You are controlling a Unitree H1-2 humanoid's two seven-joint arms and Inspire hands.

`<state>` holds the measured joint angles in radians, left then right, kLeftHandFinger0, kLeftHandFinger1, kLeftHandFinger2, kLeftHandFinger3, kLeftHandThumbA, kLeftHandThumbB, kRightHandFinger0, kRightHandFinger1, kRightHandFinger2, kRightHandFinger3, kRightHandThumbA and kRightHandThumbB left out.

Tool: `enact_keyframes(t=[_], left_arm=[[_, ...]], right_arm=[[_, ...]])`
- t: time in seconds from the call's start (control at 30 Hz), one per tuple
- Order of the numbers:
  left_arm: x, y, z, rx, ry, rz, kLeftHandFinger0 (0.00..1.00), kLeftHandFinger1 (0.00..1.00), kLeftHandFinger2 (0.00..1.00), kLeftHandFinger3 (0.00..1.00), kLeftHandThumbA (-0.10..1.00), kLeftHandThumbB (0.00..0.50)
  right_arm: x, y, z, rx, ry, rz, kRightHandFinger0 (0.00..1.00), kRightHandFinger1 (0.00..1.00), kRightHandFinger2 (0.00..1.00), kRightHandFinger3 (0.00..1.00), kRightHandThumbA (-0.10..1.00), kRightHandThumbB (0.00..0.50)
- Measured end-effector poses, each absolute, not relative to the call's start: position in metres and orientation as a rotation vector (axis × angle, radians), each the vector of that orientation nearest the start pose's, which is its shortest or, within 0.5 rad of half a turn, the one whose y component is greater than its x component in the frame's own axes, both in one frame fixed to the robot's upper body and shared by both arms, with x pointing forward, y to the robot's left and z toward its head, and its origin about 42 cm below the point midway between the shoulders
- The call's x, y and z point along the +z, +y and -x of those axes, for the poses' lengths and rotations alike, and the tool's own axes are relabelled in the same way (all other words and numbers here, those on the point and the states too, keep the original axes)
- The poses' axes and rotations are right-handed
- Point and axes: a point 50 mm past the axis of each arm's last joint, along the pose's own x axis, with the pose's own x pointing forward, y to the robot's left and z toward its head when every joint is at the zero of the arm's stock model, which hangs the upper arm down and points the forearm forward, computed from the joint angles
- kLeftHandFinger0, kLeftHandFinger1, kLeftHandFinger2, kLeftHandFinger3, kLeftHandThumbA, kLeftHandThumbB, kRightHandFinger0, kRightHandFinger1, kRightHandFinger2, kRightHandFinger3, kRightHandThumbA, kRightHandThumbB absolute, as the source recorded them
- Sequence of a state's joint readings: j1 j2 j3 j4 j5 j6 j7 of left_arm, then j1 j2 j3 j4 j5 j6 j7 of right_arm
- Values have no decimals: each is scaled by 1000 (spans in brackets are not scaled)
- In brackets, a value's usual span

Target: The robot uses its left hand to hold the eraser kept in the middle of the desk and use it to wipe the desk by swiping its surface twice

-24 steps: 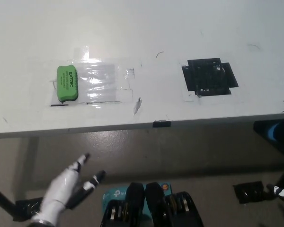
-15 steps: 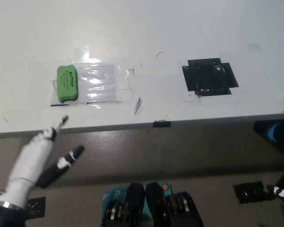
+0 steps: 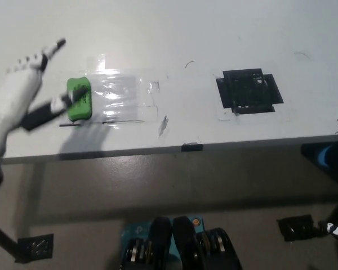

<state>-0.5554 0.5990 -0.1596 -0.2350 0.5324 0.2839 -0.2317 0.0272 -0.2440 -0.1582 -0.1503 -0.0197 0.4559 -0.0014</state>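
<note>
Here we have our left hand [image 3: 14,98] raised over the left part of the bench [image 3: 174,34], its fingers [image 3: 45,56] spread apart and holding nothing. The green eraser [image 3: 80,100] lies flat on the bench just right of the fingers, with one dark fingertip crossing its left edge in the head view; we cannot tell whether that tip touches it or hangs above. The step in hand, as we judge it, is raising the open hand. To grasp well we bring the palm squarely over the eraser, set fingers on its two long sides and close firmly, so it does not slide out once we press and swipe.

Nearest us, below the fingers, runs the front edge of the bench, with a small dark tab [image 3: 192,147] on it well to the right. The eraser sits near that edge, so we should keep the swipes running sideways or away from us, not toward the drop. Right of the eraser lies a patch of clear tape [image 3: 124,93], glossy and slightly wrinkled; its edges could catch the eraser. Farther right, well apart from the fingers, is a black tape square [image 3: 249,91]. Beyond the fingers, the bench is bare white, giving open room. Our right hand is not clearly in view.
</note>
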Motion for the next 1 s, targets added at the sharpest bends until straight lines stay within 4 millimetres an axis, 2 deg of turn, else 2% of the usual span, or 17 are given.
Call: enact_keyframes(t=[0.07, 0.1, 0.17, 0.2, 0.3, 0.33, 0.43, 0.47, 0.57, 0.6, 0.67, 0.73, 0.8, 0.87, 0.9, 0.97, 1.0], left_arm=[[368, 289, -409, -30, -434, -1174, 1000, 1000, 1000, 1000, 1000, 300], [374, 289, -415, -20, -435, -1185, 1000, 1000, 1000, 1000, 1000, 259], [386, 287, -434, -5, -425, -1224, 1000, 1000, 1000, 1000, 1000, 295], [390, 287, -443, 1, -417, -1244, 1000, 1000, 1000, 1000, 1000, 286], [390, 289, -472, 8, -356, -1348, 1000, 1000, 1000, 1000, 1000, 318], [389, 290, -481, 8, -335, -1386, 1000, 1000, 1000, 1000, 1000, 295], [383, 295, -504, 4, -270, -1481, 1000, 1000, 1000, 1000, 1000, 254], [383, 297, -508, 7, -258, -1498, 1000, 1000, 1000, 1000, 1000, 276], [383, 303, -521, 31, -228, -1546, 1000, 1000, 1000, 1000, 1000, 279], [384, 304, -523, 44, -230, -1554, 1000, 1000, 1000, 1000, 1000, 298], [384, 303, -526, 58, -238, -1553, 1000, 1000, 1000, 1000, 1000, 267], [381, 295, -527, 59, -253, -1531, 1000, 1000, 1000, 1000, 1000, 262], [370, 286, -529, 44, -255, -1508, 1000, 1000, 1000, 1000, 1000, 314], [352, 279, -530, 25, -235, -1483, 1000, 1000, 1000, 1000, 1000, 322], [339, 275, -531, 12, -217, -1457, 1000, 1000, 1000, 1000, 1000, 311], [319, 271, -532, -3, -180, -1411, 1000, 1000, 1000, 1000, 1000, 228], [311, 269, -533, -6, -168, -1392, 1000, 1000, 1000, 1000, 1000, 238]], right_arm=[[119, -335, -267, -202, 312, 243, 1000, 1000, 1000, 1000, 1000, 95], [119, -335, -268, -200, 312, 245, 1000, 1000, 1000, 1000, 1000, 110], [120, -336, -268, -199, 311, 247, 1000, 1000, 1000, 995, 1000, 110], [120, -335, -268, -198, 311, 247, 1000, 1000, 1000, 995, 1000, 95], [120, -335, -267, -198, 312, 248, 1000, 1000, 1000, 1000, 1000, 99], [119, -335, -267, -198, 313, 248, 1000, 1000, 1000, 1000, 1000, 77], [119, -335, -267, -196, 314, 251, 1000, 1000, 1000, 994, 1000, 82], [119, -335, -266, -195, 313, 251, 1000, 1000, 1000, 1000, 1000, 55], [122, -335, -266, -194, 305, 255, 1000, 1000, 1000, 998, 1000, 91], [123, -336, -266, -194, 303, 258, 1000, 1000, 1000, 982, 1000, 106], [123, -337, -265, -194, 302, 261, 1000, 1000, 1000, 981, 1000, 100], [122, -337, -264, -195, 307, 260, 1000, 1000, 1000, 1000, 1000, 98], [121, -337, -263, -195, 309, 259, 1000, 1000, 991, 986, 1000, 82], [122, -336, -263, -195, 309, 259, 1000, 1000, 1000, 1000, 1000, 70], [121, -337, -262, -196, 311, 259, 1000, 1000, 1000, 1000, 1000, 59], [120, -337, -260, -196, 317, 260, 1000, 1000, 1000, 996, 1000, 85], [120, -337, -259, -196, 319, 260, 1000, 1000, 1000, 995, 1000, 100]])
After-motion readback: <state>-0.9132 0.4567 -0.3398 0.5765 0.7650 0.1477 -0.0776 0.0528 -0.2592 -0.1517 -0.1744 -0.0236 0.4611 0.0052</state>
